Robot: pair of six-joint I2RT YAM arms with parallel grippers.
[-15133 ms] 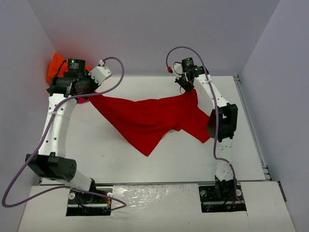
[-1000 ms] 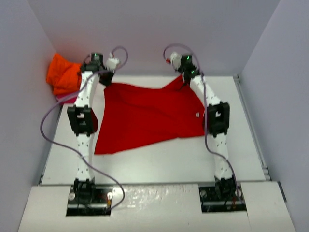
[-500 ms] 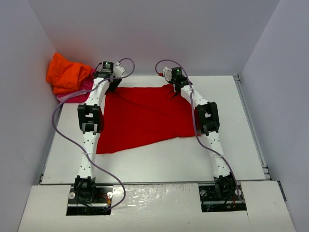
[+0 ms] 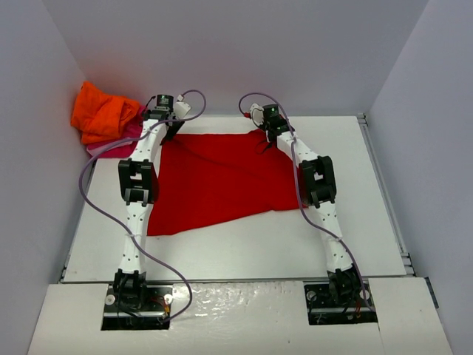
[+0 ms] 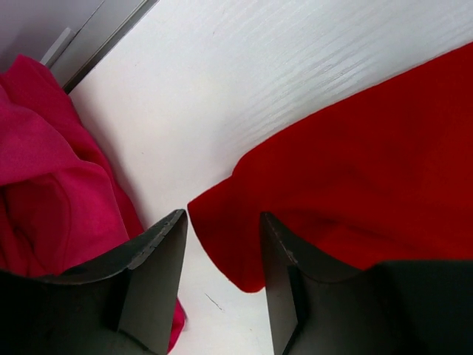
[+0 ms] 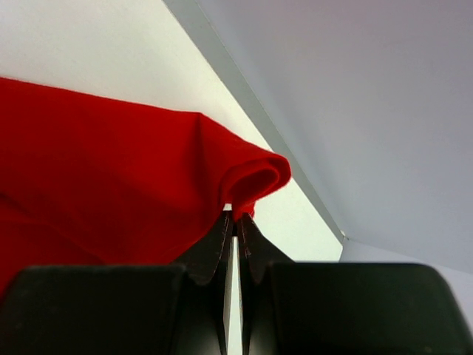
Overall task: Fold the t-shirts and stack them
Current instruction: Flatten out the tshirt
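We see the red t-shirt [image 4: 222,177] spread out on the table [image 4: 244,248], up against the far edge. Our left gripper [image 5: 222,222] has its jaws a bit apart over the shirt's far left corner, holding nothing, and our right gripper [image 6: 235,219] pinches a fold of its far edge. The orange t-shirt [image 4: 103,111] sits on the pink t-shirt [image 5: 44,177] at the table's far left corner.

Red shirt [image 4: 222,177] mid-frame is soft matt cloth, creased, like the orange shirt [image 4: 103,111] and pink shirt [image 5: 44,170] at left, on a smooth, white, faintly grained table [image 4: 369,222]; left fingers [image 5: 151,274] matt black plastic.
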